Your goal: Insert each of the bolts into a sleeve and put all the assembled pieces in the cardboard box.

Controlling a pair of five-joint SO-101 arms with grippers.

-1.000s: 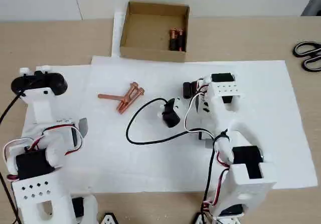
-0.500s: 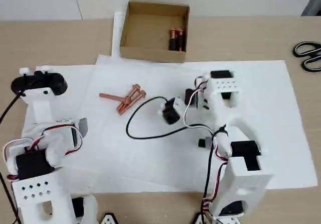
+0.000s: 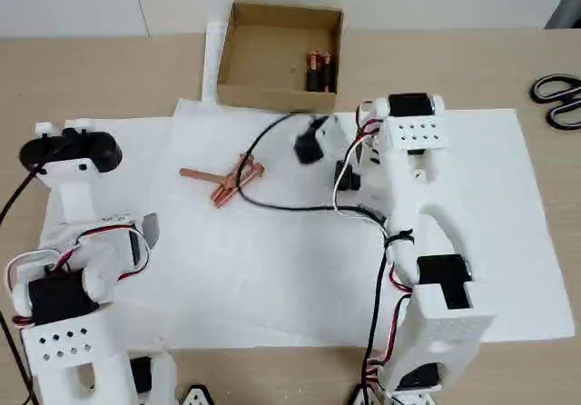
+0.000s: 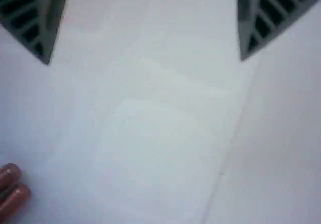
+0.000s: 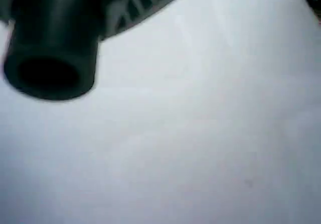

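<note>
Far left, the left hand hangs over the left part of the white paper, fingers spread wide w/ nothing btwn them. Next over, the loose bolts lie in a small crossed pile on the paper. Behind them, at the back of the tabletop, the cardboard box holds assembled pcs against its right wall. Right of the pile, just in front of the box, the right hand is clamped on a black sleeve, open bore showing. Scissors sit at the far right edge.

Step in hand looks like mating a bolt w/ that sleeve. To do it well:
- The left hand takes one bolt only, by the head end, leaving the shank free.
- The right hand holds the bore in line w/ the shank, then slides straight on, no angle.
- Watch the black cable: it runs right by the pile & could drag bolts.
</note>
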